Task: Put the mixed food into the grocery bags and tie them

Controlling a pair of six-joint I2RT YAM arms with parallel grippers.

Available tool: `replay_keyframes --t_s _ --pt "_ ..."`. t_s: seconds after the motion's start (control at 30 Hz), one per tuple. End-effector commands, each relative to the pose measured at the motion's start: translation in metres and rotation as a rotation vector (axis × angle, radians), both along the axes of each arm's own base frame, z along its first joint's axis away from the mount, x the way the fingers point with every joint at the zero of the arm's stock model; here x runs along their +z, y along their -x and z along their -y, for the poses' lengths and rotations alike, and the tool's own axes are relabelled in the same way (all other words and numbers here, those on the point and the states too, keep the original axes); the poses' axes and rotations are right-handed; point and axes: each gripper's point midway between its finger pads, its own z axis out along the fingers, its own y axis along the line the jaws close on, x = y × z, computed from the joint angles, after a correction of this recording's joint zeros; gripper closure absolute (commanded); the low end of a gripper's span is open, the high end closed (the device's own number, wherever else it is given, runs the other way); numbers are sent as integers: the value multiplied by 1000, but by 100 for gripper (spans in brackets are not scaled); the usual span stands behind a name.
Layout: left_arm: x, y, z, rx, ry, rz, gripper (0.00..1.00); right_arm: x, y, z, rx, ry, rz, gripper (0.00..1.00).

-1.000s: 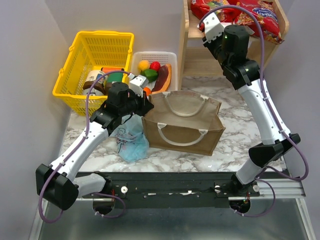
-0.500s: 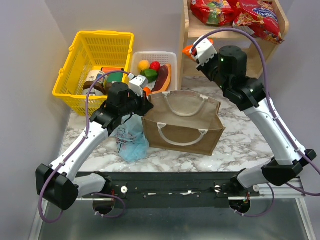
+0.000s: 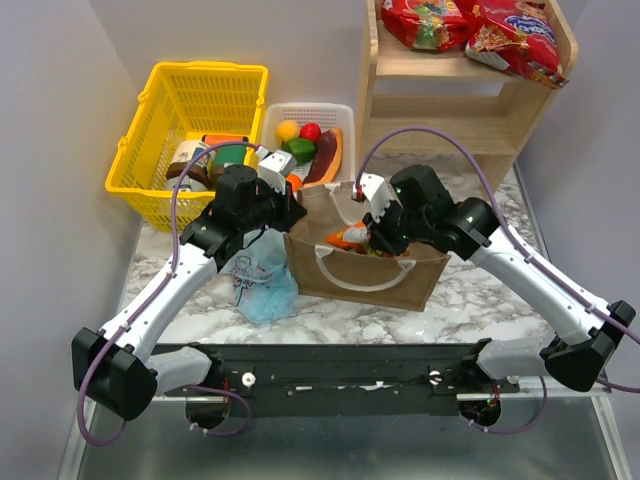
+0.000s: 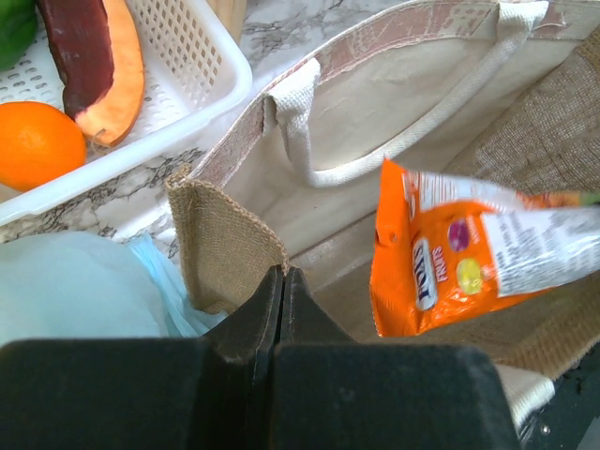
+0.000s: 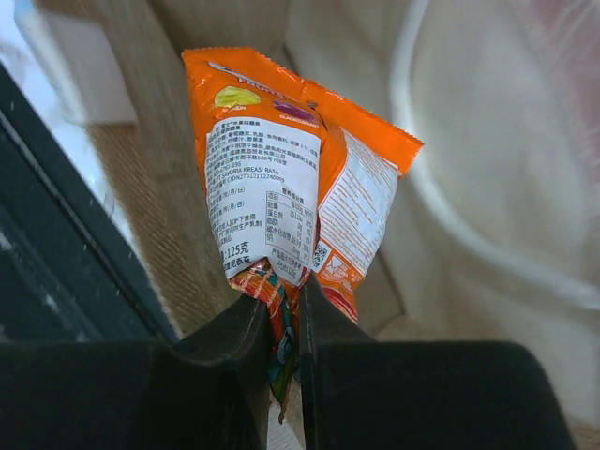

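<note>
1. The right pincer (image 5: 284,292) is clamping one sealed end of an orange packet (image 5: 272,169). The packet is shiny, with a white printed label and small fruit pictures on the same face.
2. The packet is jutting ahead of the tips into the open mouth of the tan bag (image 3: 370,278), between its white handles.
3. A second ago this pincer was reaching up at the shelf (image 3: 470,70). Half a second ago it was carrying the packet in front of it, and now it is down at the bag. The left arm is staying put.
4. The left pincer (image 4: 284,277) is closed, with its tips touching the bag's corner. I cannot tell whether any cloth is caught. The blue bag (image 3: 265,285) is lying just beside it.
5. Beyond the left pincer, the white tray (image 3: 342,112) is holding yellow, red, green and orange fruit and a wedge (image 4: 94,56). Left of the tray, the yellow basket (image 3: 150,175) is holding jars.
6. Behind the right pincer, red packets (image 3: 500,25) are lying on the shelf.
</note>
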Motion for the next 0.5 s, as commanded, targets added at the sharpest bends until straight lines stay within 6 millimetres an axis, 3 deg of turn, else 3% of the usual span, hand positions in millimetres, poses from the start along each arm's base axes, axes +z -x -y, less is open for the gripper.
replay_keyframes --t_s 0.0,0.03,0.07,0.1,0.17,0.23,0.37,0.47 --pt "-10 3 -4 11 -26 -17 100 -13 32 7 9 -33 -124 93" --pt "-10 3 -4 12 -26 -17 100 -14 34 6 13 -39 -133 86" --pt "-10 3 -4 14 -28 -14 100 -16 35 6 9 -42 -140 69" --pt "-9 3 -4 14 -27 -13 100 -15 34 6 6 -45 -132 39" --pt "-10 3 -5 17 -29 -13 100 -11 31 6 -4 -51 -112 21" --pt "-9 3 -5 17 -28 -10 100 -3 28 7 -13 -65 -84 13" --pt "-9 3 -6 21 -29 -6 100 19 21 11 -52 -94 -21 12" --pt "-7 2 -7 26 -30 0 100 55 5 18 -130 -142 93 12"
